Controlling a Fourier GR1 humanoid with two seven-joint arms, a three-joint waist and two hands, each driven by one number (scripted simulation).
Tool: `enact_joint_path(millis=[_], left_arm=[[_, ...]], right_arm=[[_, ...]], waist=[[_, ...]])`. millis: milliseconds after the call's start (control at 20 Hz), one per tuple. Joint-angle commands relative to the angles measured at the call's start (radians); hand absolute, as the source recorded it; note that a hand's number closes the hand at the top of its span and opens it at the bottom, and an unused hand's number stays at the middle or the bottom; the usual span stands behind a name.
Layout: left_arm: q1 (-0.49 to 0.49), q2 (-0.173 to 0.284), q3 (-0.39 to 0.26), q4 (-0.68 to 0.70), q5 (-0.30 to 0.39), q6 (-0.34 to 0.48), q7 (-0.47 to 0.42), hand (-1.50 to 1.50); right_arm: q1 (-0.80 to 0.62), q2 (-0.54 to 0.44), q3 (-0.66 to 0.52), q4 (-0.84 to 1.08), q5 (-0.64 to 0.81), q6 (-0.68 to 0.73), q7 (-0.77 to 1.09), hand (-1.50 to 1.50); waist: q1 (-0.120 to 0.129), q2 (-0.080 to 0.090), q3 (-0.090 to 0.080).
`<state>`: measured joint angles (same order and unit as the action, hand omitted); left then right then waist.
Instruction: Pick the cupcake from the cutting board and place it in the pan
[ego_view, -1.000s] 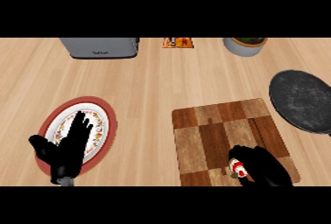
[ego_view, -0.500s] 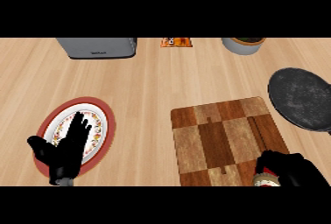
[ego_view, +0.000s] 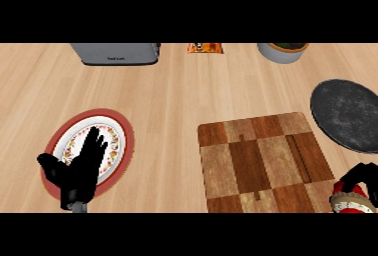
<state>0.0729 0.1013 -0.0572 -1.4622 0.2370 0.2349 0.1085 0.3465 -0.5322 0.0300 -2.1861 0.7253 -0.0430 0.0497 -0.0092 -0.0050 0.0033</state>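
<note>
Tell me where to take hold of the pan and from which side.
Only the pan's dark round body shows; no handle is in view. Best guess: grip its left rim, which faces the cutting board, coming from that side, since its right part is cut off by the view's edge.

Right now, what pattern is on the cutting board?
Checkered light and dark brown wood on the cutting board, head view.

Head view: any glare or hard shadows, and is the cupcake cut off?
Head view: even light, no glare on the counter, only soft shadows beside the cutting board and pan; cupcake sits at the lower right edge, partly cropped and partly hidden by the right hand.
</note>
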Motion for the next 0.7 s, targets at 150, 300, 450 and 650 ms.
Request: enact_joint_path(millis=[150,300,450,650], left_arm=[[-0.031,-0.035,-0.002,0.068,-0.019,0.01,-0.019,0.0],[-0.013,0.03,0.051,0.067,0.016,-0.07,-0.036,0.0],[-0.005,0.001,0.018,0.08,-0.007,-0.047,-0.039,0.0],[-0.015,-0.036,-0.033,-0.009,-0.027,0.003,0.054,0.0]], right_arm=[[-0.244,0.014,-0.15,0.253,-0.178,0.074,-0.029,1.5],[-0.347,0.002,-0.177,0.323,-0.168,0.111,-0.016,1.5],[-0.475,-0.015,-0.212,0.582,-0.108,0.015,-0.103,1.5],[-0.601,-0.022,-0.248,0.887,-0.085,-0.079,-0.264,1.5]], waist=[[0.015,0.007,-0.003],[0.014,0.006,-0.004],[0.026,0.01,-0.003],[0.033,0.011,-0.002]])
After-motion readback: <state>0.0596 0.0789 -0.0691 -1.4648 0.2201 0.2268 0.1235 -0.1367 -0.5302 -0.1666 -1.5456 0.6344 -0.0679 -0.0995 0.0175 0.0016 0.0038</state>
